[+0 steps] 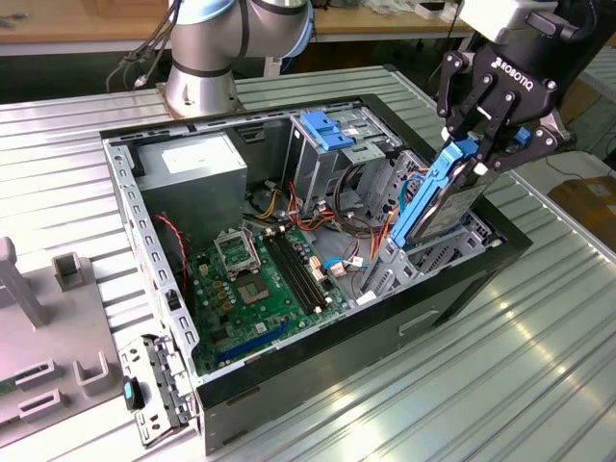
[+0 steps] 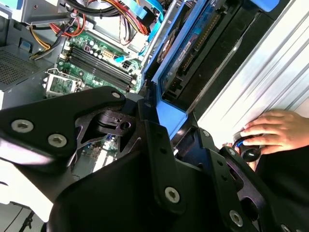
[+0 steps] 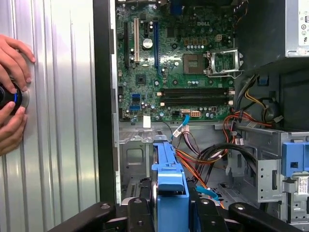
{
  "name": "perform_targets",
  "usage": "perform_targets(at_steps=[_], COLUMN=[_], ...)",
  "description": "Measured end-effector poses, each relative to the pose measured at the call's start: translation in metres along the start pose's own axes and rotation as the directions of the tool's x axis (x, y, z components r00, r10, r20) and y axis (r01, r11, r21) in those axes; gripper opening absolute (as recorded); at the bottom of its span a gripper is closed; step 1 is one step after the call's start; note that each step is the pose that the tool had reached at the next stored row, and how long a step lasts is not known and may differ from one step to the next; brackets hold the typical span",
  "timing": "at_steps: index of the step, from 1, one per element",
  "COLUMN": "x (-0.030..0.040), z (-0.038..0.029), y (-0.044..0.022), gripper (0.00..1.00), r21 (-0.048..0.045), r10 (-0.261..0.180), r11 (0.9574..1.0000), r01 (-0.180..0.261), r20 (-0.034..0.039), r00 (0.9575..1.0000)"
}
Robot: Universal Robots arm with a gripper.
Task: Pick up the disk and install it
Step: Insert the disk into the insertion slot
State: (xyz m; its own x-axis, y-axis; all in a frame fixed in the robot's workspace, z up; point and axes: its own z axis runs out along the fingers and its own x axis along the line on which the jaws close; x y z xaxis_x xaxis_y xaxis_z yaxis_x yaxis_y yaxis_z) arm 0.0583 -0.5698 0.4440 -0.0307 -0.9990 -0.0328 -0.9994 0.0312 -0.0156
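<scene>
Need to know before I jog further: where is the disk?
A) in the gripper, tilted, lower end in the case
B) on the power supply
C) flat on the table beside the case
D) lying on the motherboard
A: in the exterior view the gripper is shut on the upper end of the disk, which leans with its lower end down in the case.

We find open room above the motherboard [image 1: 260, 279]. Round the disk [image 1: 445, 197] clamped in the fingers [image 1: 502, 133], orange cables [image 1: 371, 231] crowd one side and the case wall [image 1: 510, 231] the other. A hand [image 2: 277, 129] rests on the table [image 1: 539, 366] outside.
</scene>
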Motion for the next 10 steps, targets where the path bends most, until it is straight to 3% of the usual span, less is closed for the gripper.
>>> perform_targets(at_steps=[7, 8, 10], x=[0.0002, 0.0002, 0.0002], z=[0.0064, 0.0064, 0.0031], y=[-0.0012, -0.0013, -0.0016], gripper=[0.37, 0.37, 0.37], r21=[-0.0016, -0.0037, -0.0188], r10=[0.000, 0.000, 0.001], r11=[1.0000, 1.0000, 0.9998], r01=[0.000, 0.000, -0.001], r20=[0.0008, 0.0006, -0.0004], r00=[1.0000, 1.0000, 1.0000])
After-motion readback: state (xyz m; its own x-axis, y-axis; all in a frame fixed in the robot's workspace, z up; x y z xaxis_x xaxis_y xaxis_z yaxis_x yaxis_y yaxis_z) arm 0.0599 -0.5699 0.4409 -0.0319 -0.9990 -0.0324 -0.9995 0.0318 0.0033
